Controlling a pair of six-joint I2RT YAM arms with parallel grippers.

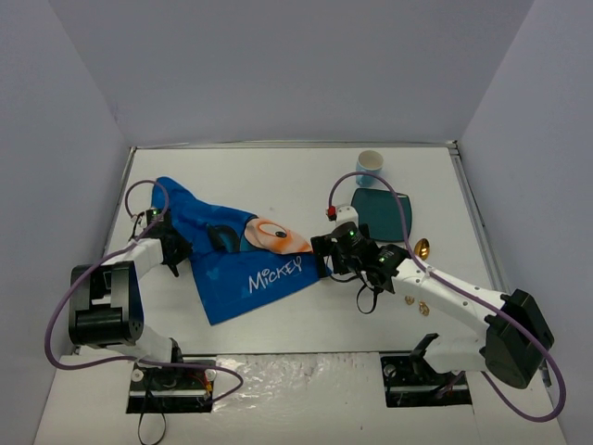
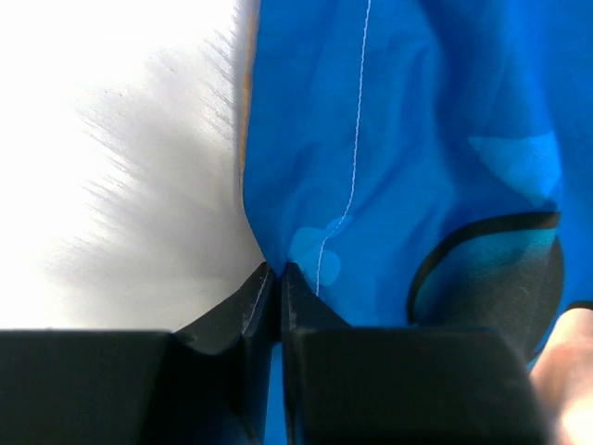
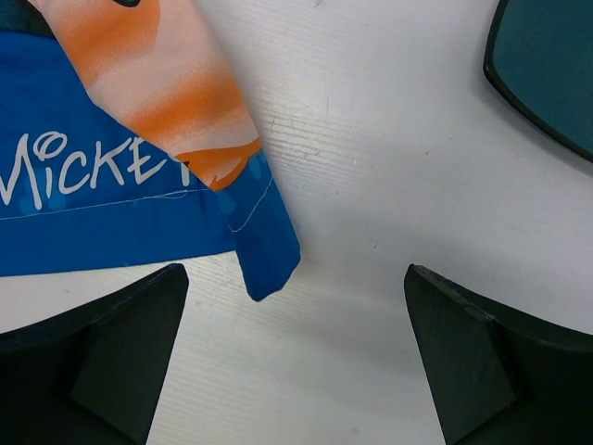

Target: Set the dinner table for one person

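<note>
A crumpled blue Mickey Mouse placemat (image 1: 236,264) lies on the white dinner table (image 1: 278,181), left of centre. My left gripper (image 1: 173,250) is at the cloth's left edge. In the left wrist view, that gripper (image 2: 276,271) is shut, pinching a fold of the placemat (image 2: 398,139) edge. My right gripper (image 1: 323,260) hovers at the cloth's right corner. Seen from the right wrist, the right gripper (image 3: 295,273) is open wide, and the placemat corner (image 3: 264,246) lies flat between the fingers, touching neither.
A dark teal plate (image 1: 380,213) (image 3: 547,74) lies right of the right gripper. A white cup (image 1: 370,165) stands behind it. A gold spoon (image 1: 422,247) and small gold pieces (image 1: 415,302) lie by the right arm. Grey walls enclose the table.
</note>
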